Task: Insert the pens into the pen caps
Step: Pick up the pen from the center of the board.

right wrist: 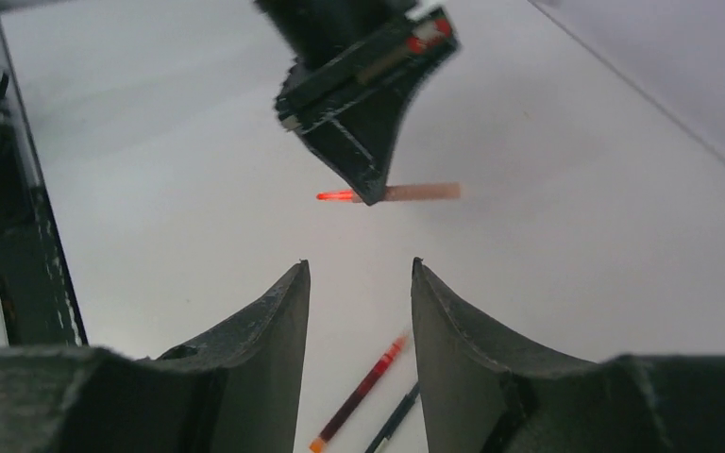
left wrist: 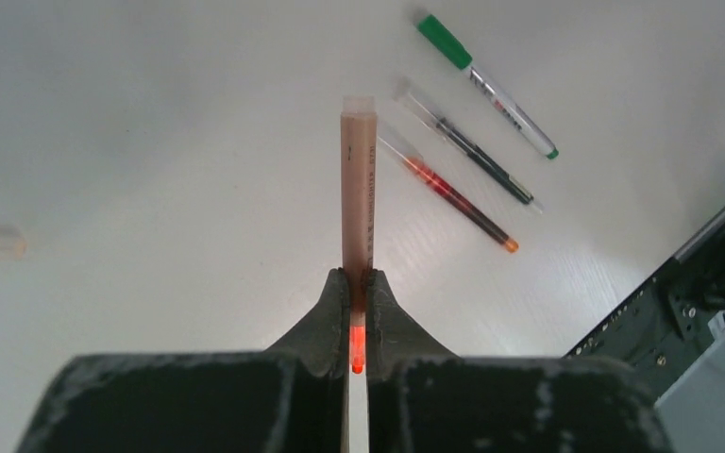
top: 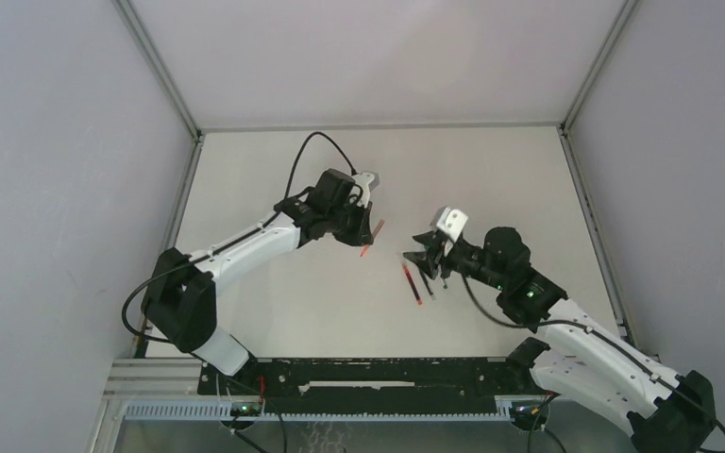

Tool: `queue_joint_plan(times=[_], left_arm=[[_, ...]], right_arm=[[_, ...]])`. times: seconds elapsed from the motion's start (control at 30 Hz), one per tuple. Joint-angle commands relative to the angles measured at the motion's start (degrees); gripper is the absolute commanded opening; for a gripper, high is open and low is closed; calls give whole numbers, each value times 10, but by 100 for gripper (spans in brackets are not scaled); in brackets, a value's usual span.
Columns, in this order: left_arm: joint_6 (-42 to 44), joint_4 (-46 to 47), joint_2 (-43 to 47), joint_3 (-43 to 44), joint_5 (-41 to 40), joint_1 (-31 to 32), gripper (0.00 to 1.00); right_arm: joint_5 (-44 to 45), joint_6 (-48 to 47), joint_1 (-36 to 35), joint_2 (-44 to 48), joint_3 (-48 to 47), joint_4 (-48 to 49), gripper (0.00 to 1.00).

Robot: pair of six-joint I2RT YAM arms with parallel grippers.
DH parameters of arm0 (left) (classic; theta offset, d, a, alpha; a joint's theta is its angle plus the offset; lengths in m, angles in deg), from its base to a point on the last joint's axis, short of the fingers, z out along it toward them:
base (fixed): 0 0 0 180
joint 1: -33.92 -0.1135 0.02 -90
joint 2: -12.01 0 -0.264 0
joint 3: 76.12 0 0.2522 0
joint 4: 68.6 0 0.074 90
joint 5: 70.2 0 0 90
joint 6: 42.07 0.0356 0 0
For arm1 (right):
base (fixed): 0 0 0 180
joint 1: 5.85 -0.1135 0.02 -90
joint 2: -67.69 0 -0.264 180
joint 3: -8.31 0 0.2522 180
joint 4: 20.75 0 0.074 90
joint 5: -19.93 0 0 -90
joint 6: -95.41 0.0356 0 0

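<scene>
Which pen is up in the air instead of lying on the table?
The pale orange pen, pinched in the left gripper. The green pen, the black pen and the dark red pen all lie flat on the table.

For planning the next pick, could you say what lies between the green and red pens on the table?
The black pen, shown in the left wrist view.
</scene>
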Motion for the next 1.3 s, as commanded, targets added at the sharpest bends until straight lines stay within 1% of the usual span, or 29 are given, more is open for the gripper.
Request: queue_joint_plan(times=[0.0,0.07,0.17,0.23,0.37,0.47,0.63,0.73,0.93,1.27], left_arm=[[50,-59,43,-13,57,2,0],[66,-82,56,-11,76,3,0],[88,-118,66,-4,107,4,0],[100,-137,70,-1,122,7,0],[121,-164,79,2,131,17,0],[125,-174,82,1,137,19,0],[123,-177,87,4,140,21,0],[123,-177,89,7,140,22,0],[123,-178,88,6,143,24,0],[128,-184,77,13,148,26,0]], right_arm=[[-26,-248,-55,-5,-2,9,50],[-25,-314,-71,-26,-2,5,50],[-62,-419,-79,-49,-2,3,52],[-75,-462,-86,-64,-2,17,52],[-92,-567,-94,-86,-2,32,57],[-90,-596,-100,-105,-14,36,59],[-86,-629,-120,-150,-46,4,61],[-80,-641,-131,-176,-55,1,62],[-54,-641,-156,-218,-62,35,62],[-7,-670,-175,-298,-106,31,59]])
